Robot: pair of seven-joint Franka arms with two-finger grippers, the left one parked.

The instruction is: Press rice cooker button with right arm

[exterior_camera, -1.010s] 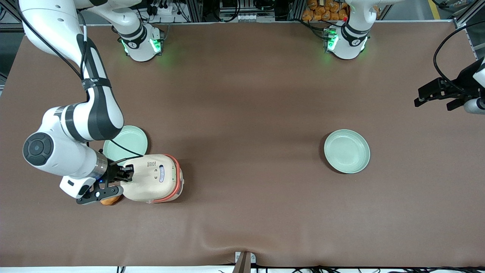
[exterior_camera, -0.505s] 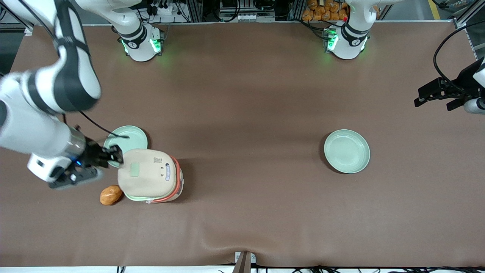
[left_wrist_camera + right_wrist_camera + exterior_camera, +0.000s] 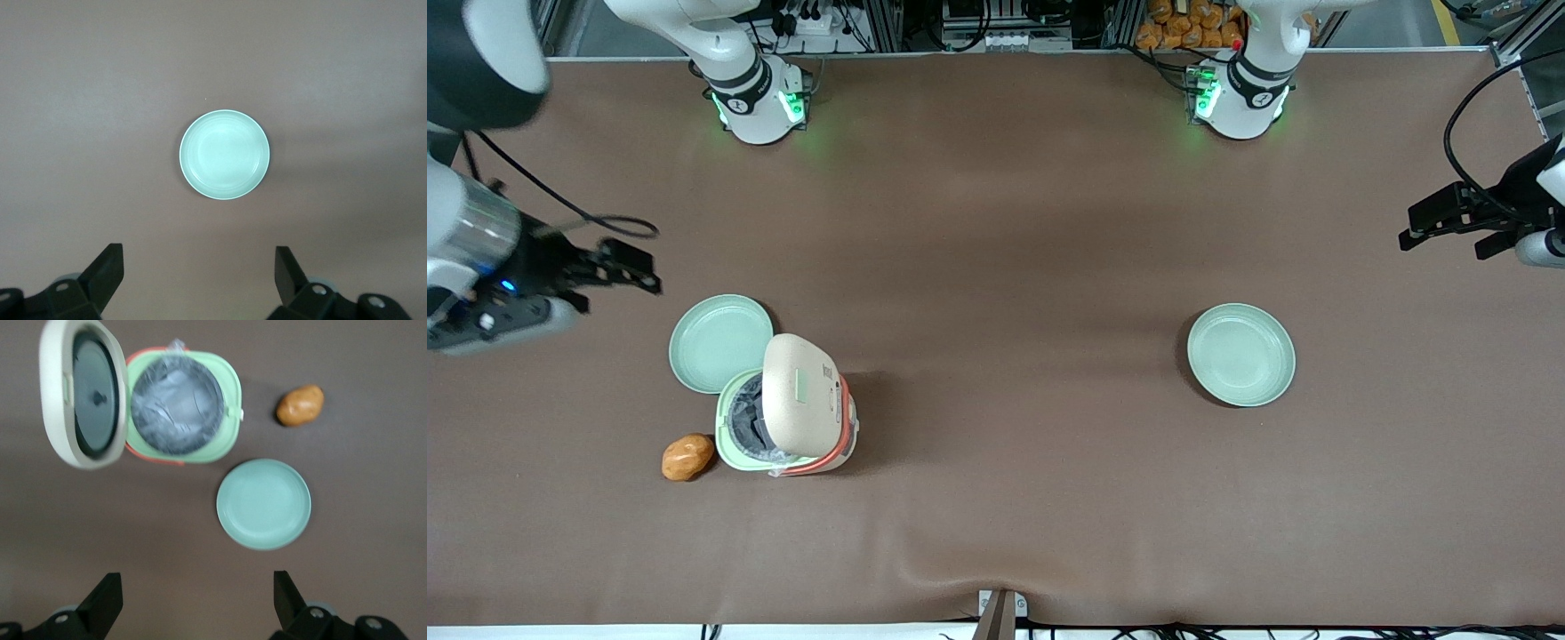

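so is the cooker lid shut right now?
No, the rice cooker has its lid standing open with the dark inner pot exposed, and the gripper is off toward the working arm's end.

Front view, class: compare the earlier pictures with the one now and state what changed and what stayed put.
The gripper left the rice cooker, rising and moving off toward the working arm's end of the table, fingers open and holding nothing. The cooker's lid, shut before, now stands open, showing the dark pot. Both plates and the orange-brown lump stayed where they were.
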